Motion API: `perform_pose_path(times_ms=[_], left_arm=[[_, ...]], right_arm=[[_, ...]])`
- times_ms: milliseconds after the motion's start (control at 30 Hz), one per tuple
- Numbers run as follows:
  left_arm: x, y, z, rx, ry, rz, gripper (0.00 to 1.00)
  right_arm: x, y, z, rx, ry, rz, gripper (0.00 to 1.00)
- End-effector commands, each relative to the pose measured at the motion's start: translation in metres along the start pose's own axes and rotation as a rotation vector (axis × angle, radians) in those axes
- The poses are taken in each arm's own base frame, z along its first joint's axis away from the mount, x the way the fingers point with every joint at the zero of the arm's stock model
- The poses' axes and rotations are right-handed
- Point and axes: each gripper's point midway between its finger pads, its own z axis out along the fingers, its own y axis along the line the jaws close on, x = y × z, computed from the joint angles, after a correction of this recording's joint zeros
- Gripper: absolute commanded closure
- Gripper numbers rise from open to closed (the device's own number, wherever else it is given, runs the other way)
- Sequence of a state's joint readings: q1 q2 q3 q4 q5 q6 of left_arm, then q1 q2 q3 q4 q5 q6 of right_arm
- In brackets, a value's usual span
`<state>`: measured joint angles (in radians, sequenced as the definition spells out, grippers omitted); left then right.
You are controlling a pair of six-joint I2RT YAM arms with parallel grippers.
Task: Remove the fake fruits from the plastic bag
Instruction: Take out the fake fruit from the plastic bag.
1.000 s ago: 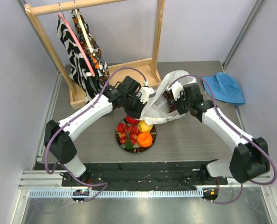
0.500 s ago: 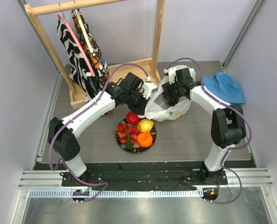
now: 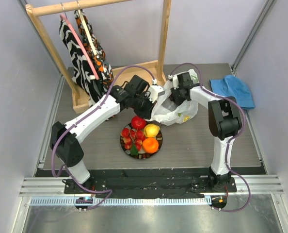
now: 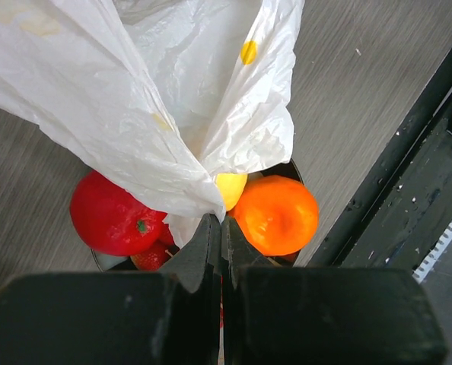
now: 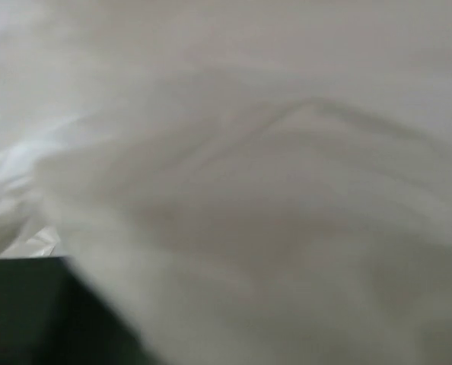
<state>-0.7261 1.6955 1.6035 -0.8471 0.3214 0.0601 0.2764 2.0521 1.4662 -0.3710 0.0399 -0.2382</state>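
Grey wood-grain table [image 3: 197, 141], pale walls [image 3: 18, 111], wooden rack [image 3: 162, 36], blue hat [image 3: 233, 91], plastic bag [image 3: 175, 112]

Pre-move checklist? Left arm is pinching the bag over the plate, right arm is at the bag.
1. Left fingers shut on a fold of the plastic bag: ok.
2. Right arm reaching the bag's opening: ok, top view.
3. Right fingers gripping a fruit: cannot tell; the right wrist view shows only blurred plastic.
4. Fruit left inside the bag: cannot tell.
5. Apple, lemon, orange and berries on the plate: ok.
6. Grape bunch on the plate: not ok, none visible there.
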Motion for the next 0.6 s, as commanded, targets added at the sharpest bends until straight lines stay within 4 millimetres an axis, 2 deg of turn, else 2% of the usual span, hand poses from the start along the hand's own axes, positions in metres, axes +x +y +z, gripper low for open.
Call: perform_pose_path(times_ms=[0, 67, 100, 167, 200, 367, 400, 433, 567], left_arm=[[-0.021, 0.009, 0.003, -0.037, -0.052, 0.041, 1.0], [-0.024, 0.016, 0.005, -0.068, -0.055, 0.041, 1.0], [-0.024, 0.02, 0.01, -0.083, -0.05, 0.042, 1.0], [-0.032, 0.026, 0.008, -0.113, -0.066, 0.044, 1.0], [-0.036, 0.027, 0.009, -0.118, -0.077, 0.041, 1.0], [-0.056, 0.039, 0.012, -0.167, -0.106, 0.041, 1.0], [-0.065, 0.042, 0.009, -0.181, -0.127, 0.046, 1.0], [-0.067, 0.045, 0.012, -0.191, -0.127, 0.043, 1.0], [-0.088, 0.062, 0.012, -0.252, -0.169, 0.043, 1.0]], right_arm=[[-0.046, -0.005, -0.06, -0.067, -0.168, -0.004, 0.76], [-0.043, 0.01, -0.082, -0.155, -0.183, -0.024, 0.81], [-0.051, 0.013, -0.105, -0.18, -0.224, -0.036, 0.83], [-0.048, 0.029, -0.131, -0.27, -0.234, -0.049, 0.87], [-0.052, 0.033, -0.152, -0.289, -0.265, -0.056, 0.9], [-0.036, 0.048, -0.199, -0.362, -0.271, -0.055, 0.97], [-0.031, 0.049, -0.204, -0.363, -0.272, -0.056, 0.98], [-0.034, 0.049, -0.219, -0.356, -0.31, -0.064, 0.98], [-0.033, 0.049, -0.248, -0.344, -0.365, -0.094, 0.99]])
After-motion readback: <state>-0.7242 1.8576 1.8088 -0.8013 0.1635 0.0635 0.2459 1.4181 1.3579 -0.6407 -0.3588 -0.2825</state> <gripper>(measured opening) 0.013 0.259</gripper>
